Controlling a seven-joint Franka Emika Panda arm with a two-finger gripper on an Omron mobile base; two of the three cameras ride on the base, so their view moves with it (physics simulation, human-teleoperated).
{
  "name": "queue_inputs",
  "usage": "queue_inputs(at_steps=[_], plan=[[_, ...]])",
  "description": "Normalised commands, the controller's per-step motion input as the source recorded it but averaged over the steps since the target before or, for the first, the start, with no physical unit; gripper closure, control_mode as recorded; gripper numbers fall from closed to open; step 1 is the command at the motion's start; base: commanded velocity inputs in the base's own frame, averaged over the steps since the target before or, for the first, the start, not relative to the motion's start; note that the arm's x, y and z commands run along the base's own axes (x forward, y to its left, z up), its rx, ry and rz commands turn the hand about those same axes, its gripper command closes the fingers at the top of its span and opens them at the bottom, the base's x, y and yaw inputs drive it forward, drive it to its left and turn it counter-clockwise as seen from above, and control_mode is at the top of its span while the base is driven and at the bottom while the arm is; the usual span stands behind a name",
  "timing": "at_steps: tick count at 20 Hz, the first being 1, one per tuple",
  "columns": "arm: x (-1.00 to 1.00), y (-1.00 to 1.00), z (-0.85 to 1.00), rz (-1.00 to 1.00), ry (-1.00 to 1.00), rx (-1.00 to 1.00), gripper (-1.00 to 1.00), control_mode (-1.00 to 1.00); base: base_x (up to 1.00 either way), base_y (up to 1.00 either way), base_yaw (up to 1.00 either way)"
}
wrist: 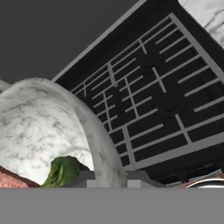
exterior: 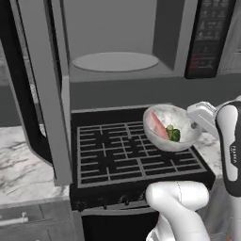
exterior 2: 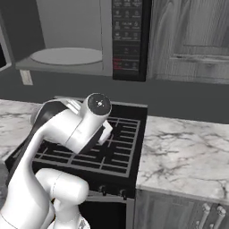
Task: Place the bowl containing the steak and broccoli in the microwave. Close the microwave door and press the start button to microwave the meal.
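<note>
The marbled glass bowl (exterior: 165, 115) hangs tilted above the right side of the stove, below the open microwave (exterior: 117, 33). In it lie the pinkish steak (exterior: 158, 126) and the green broccoli (exterior: 174, 134). My gripper (exterior: 193, 125) is shut on the bowl's right rim. In the hand view the rim of the bowl (wrist: 39, 127) passes between my fingertips (wrist: 85, 176), with the broccoli (wrist: 63, 170) and an edge of the steak (wrist: 12, 180) inside. The microwave door (exterior: 40, 89) stands swung open at the left. The turntable plate (exterior: 115, 61) is bare.
The black stove grate (exterior: 132, 153) lies under the bowl, with marble counter (exterior 2: 183, 152) to its right and more (exterior: 23, 164) to its left. The microwave's control panel (exterior 2: 127, 36) is at the cavity's right. Grey wood cabinets (exterior 2: 192, 36) hang further right.
</note>
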Motion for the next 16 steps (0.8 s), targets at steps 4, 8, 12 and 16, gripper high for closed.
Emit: queue_inputs(at_steps=[4,8,12,16], plan=[[0.0,0.0,0.0,0.0,0.0,0.0,1.0,1.0,0.01,0.06,0.4],[0.0,0.0,0.0,0.0,0.0,0.0,1.0,1.0,0.0,0.26,0.39],[0.0,0.0,0.0,0.0,0.0,0.0,1.0,1.0,0.0,0.47,0.38],[0.0,0.0,0.0,0.0,0.0,0.0,1.0,1.0,0.0,0.47,0.38]])
